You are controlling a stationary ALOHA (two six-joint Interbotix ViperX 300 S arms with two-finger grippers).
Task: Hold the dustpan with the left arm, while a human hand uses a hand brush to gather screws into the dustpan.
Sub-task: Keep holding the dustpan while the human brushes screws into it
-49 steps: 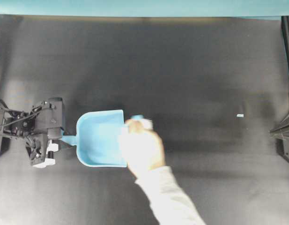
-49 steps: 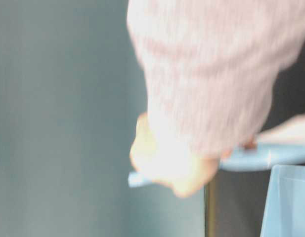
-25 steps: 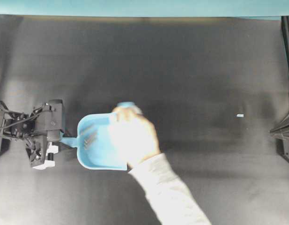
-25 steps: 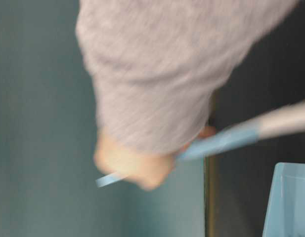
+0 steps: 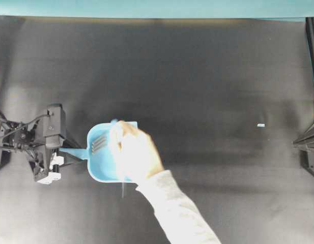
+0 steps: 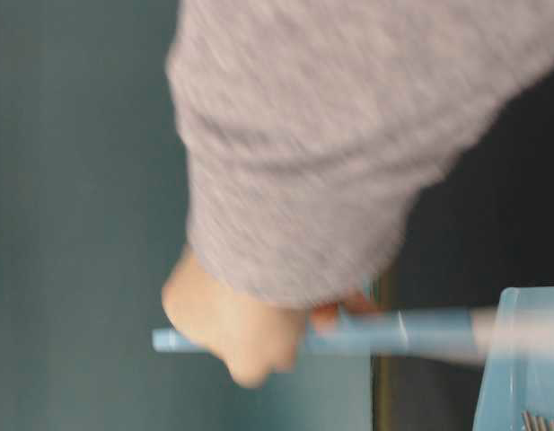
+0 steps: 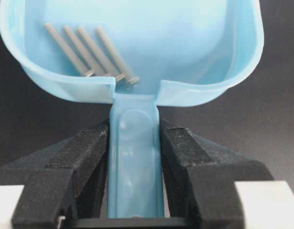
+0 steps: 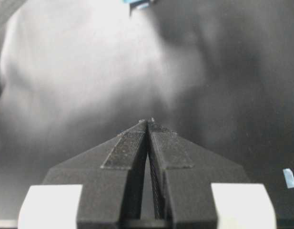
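Note:
My left gripper is shut on the flat handle of the light blue dustpan, one finger pressed to each side. Several slim grey screws lie side by side at the back of the pan, near the handle. A human hand in a pale grey sleeve hovers over the pan's mouth, gripping the blue hand brush. In the overhead view the hand hides nearly all of the brush. My right gripper is shut on nothing, above bare mat.
Everything sits on a black mat. A tiny pale blue chip lies far right. The right arm's frame stands at the right edge. A teal wall runs along the back.
The hand and brush have swept left, from the pan's lip to over its inside. The screws now lie at the pan's back. My left gripper keeps its hold.

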